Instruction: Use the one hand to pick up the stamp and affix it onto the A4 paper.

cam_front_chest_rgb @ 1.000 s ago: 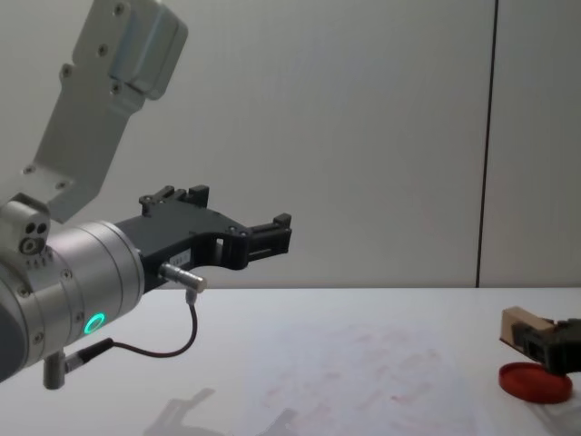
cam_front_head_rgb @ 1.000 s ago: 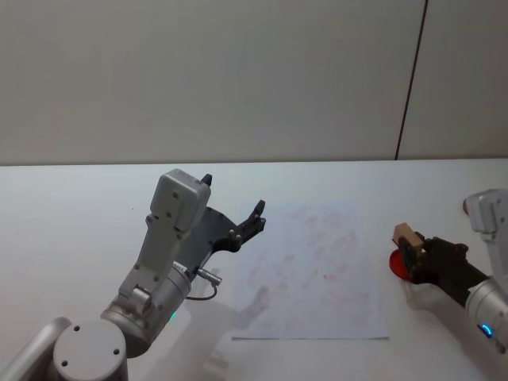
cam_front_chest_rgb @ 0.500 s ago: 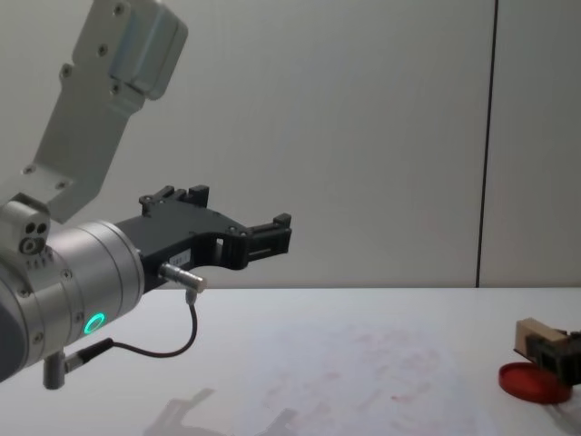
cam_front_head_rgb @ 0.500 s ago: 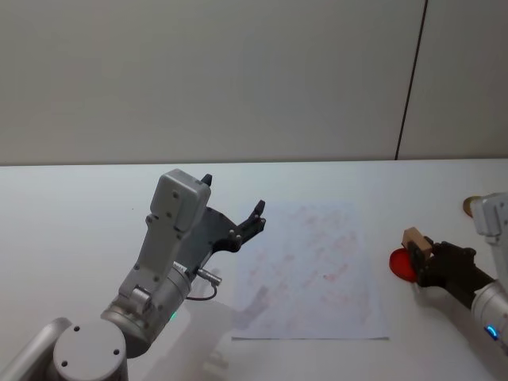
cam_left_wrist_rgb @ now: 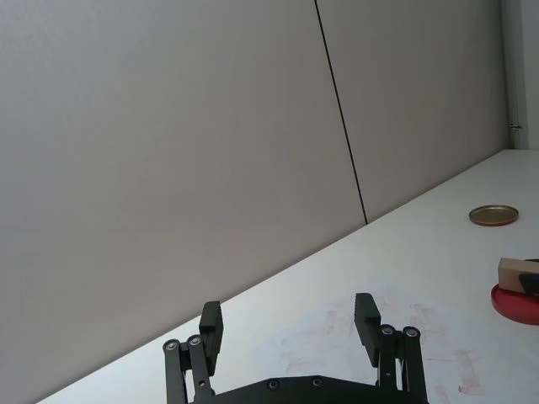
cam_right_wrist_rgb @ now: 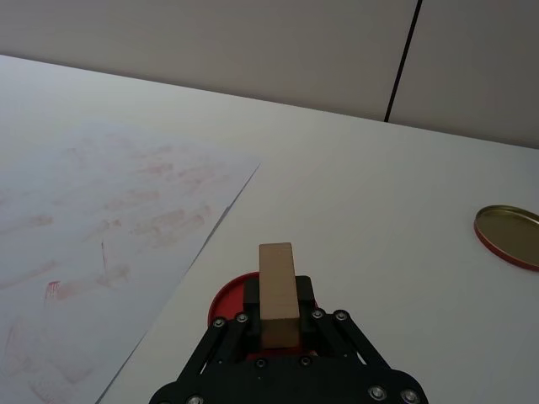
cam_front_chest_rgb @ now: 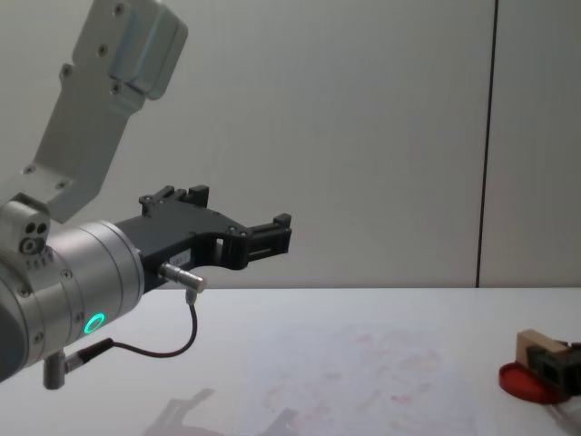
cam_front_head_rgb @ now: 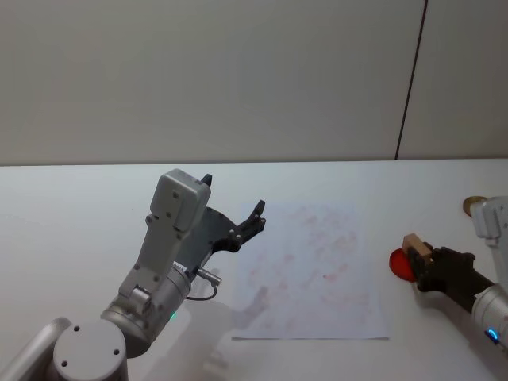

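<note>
Stamp [cam_right_wrist_rgb: 278,290]: pale wood block, clamped between the two fingers of the right hand [cam_right_wrist_rgb: 279,324], one end sticking out past the fingertips. In the head view the stamp [cam_front_head_rgb: 416,246] sits at the table's right side, held over the far right edge of the ink pad [cam_front_head_rgb: 402,263] (contact with the pad cannot be told). Chest view agrees: stamp [cam_front_chest_rgb: 536,347] just above and beside the red pad [cam_front_chest_rgb: 525,381], low at the right edge.

Ink pad: flat, round, red, on the white table [cam_front_head_rgb: 71,206], just right of the paper's right edge. In the right wrist view the pad [cam_right_wrist_rgb: 226,310] shows partly under the hand.

Paper [cam_front_head_rgb: 313,274]: white sheet lying flat mid-table, covered with faint pink-red smudges. Stamp and right hand are off the sheet, to its right. Right wrist view shows the paper [cam_right_wrist_rgb: 93,227] with its edge running diagonally near the pad.

Lid [cam_right_wrist_rgb: 508,236]: shallow gold-coloured round lid, on the table farther out and right of the pad, well apart from the paper; also in the left wrist view [cam_left_wrist_rgb: 493,215].

Left gripper [cam_front_head_rgb: 234,216]: raised above the table left of the paper, fingers spread wide, holding nothing (green ring light on its silver arm). Left wrist view shows the gripper [cam_left_wrist_rgb: 289,324] with its fingers apart.
</note>
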